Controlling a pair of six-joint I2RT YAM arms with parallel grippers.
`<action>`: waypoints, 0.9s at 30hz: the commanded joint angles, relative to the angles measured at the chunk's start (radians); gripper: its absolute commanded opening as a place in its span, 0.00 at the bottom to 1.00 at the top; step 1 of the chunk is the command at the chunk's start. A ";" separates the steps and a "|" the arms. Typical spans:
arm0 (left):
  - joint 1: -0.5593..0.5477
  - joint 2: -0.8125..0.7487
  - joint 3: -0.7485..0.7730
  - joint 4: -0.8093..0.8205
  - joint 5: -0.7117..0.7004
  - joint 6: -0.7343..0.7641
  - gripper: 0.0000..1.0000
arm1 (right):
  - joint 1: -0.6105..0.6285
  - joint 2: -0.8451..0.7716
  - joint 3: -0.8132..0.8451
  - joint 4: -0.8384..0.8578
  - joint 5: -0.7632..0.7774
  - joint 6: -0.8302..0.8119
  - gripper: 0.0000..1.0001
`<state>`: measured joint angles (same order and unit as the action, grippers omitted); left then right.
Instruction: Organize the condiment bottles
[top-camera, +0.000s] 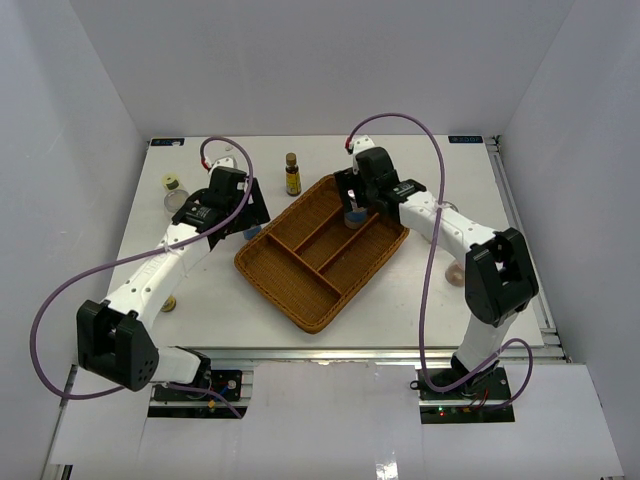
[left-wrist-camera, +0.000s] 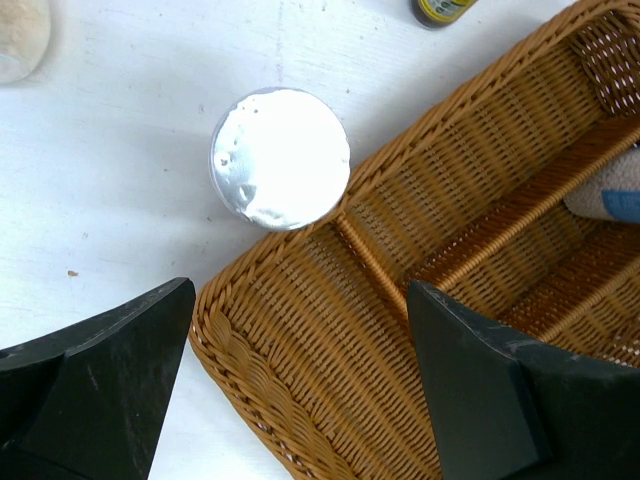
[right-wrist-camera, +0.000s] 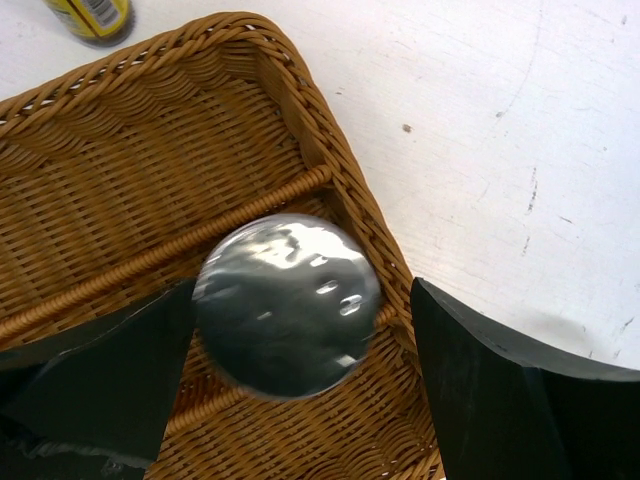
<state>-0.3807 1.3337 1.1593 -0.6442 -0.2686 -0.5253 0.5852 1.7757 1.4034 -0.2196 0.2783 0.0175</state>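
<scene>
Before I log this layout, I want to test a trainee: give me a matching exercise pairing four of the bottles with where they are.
Things
1. amber bottle
2. silver-capped bottle in the left wrist view
3. silver-capped bottle in the right wrist view
4. yellow-capped jar

Places
A. over the tray, inside the open right gripper
B. far-left part of the table
C. on the table, just outside the tray's rim
D. upright on the table, beyond the tray's far edge

Pairs: 1-D, 2-C, 3-A, 4-B
</scene>
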 joint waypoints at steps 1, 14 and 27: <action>0.025 0.020 0.049 0.015 -0.014 -0.015 0.98 | -0.010 -0.070 0.015 0.037 0.013 -0.013 0.92; 0.079 0.155 0.104 0.052 -0.002 0.002 0.96 | -0.009 -0.316 0.060 -0.123 0.006 0.015 0.95; 0.082 0.226 0.118 0.041 -0.002 0.004 0.66 | -0.010 -0.542 0.003 -0.091 0.016 0.012 0.93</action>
<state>-0.3033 1.5758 1.2461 -0.6005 -0.2642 -0.5239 0.5762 1.2644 1.4256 -0.3387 0.2852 0.0267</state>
